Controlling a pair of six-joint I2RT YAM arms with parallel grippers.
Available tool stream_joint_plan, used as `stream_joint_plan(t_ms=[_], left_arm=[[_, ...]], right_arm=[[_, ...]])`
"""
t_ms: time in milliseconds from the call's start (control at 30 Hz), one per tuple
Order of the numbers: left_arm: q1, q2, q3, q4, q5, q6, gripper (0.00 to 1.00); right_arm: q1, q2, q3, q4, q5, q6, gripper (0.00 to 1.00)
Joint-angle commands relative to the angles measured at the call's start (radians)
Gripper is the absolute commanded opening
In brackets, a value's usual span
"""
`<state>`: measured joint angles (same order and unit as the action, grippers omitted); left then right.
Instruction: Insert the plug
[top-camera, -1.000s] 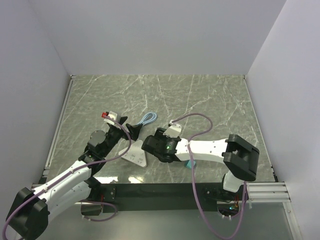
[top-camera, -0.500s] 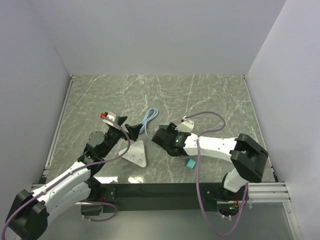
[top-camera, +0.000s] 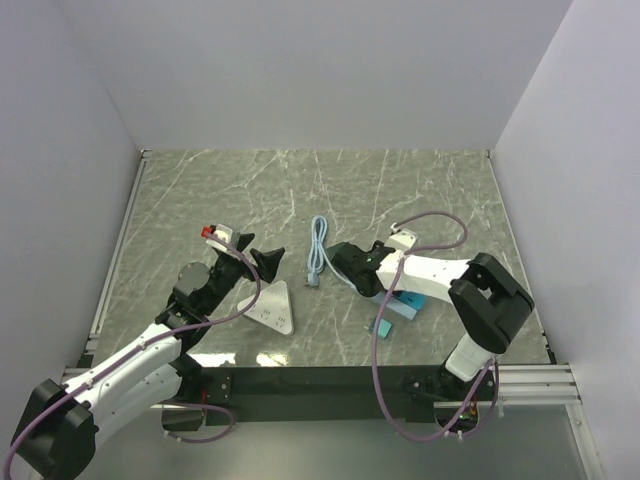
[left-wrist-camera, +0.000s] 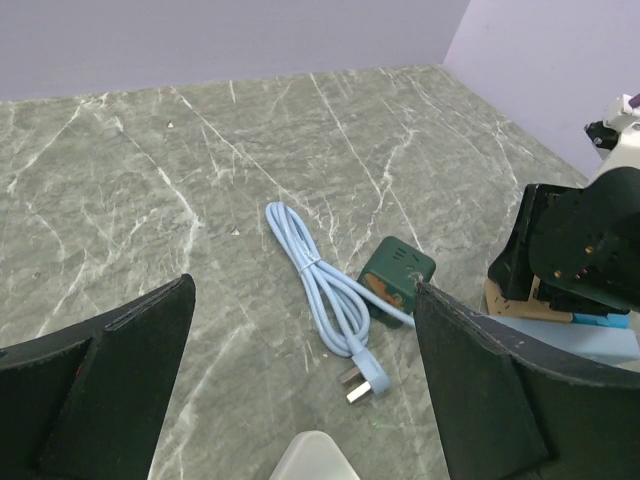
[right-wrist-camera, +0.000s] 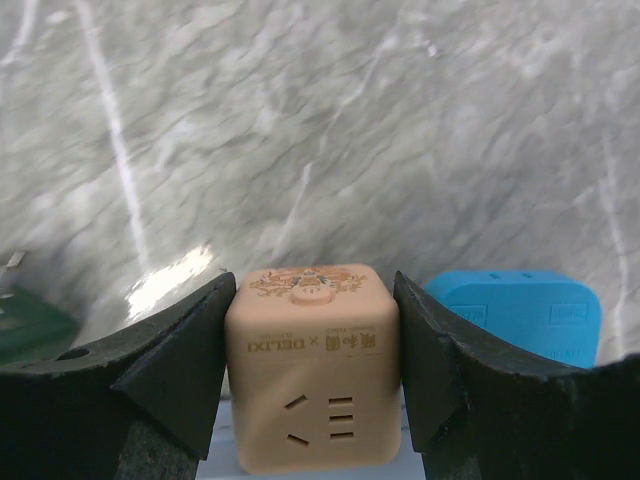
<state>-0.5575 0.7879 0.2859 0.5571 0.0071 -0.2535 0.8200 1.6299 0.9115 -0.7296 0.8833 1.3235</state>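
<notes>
Our left arm (top-camera: 140, 355) stretches forward and low, and the left gripper (top-camera: 262, 262) has its jaws spread wide. Our right arm (top-camera: 440, 272) folds back leftward at the elbow, with the right gripper (right-wrist-camera: 312, 300) jaws pinched on a peach cube (right-wrist-camera: 312, 360).

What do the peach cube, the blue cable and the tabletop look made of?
Cube: smooth matte plastic, with moulded slots and printed lettering.
Cable: flexible smooth sheath, probably rubber or PVC, bent in loops.
Tabletop: marble-look grey-green with white veins and glare; stone or laminate.

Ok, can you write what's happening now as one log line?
left gripper: open, empty | right gripper: shut on cube | plug: lying on table, not inserted
</notes>
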Motion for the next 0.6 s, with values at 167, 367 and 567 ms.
stream_joint_plan(t_ms=[167, 367, 567], left_arm=[[0.005, 0.014, 0.006, 0.043, 0.016, -0.010, 0.97], [0.005, 0.034, 0.013, 0.044, 0.011, -0.006, 0.96], [0.005, 0.043, 0.010, 0.055, -0.004, -0.004, 0.96]], right_arm=[[-0.087, 0.027, 0.062, -0.039, 0.147, -0.113, 0.00], [-0.149, 0.012, 0.082, 0.068, 0.163, -0.254, 0.00], [-0.228, 0.011, 0.089, 0.261, 0.148, -0.429, 0.00]])
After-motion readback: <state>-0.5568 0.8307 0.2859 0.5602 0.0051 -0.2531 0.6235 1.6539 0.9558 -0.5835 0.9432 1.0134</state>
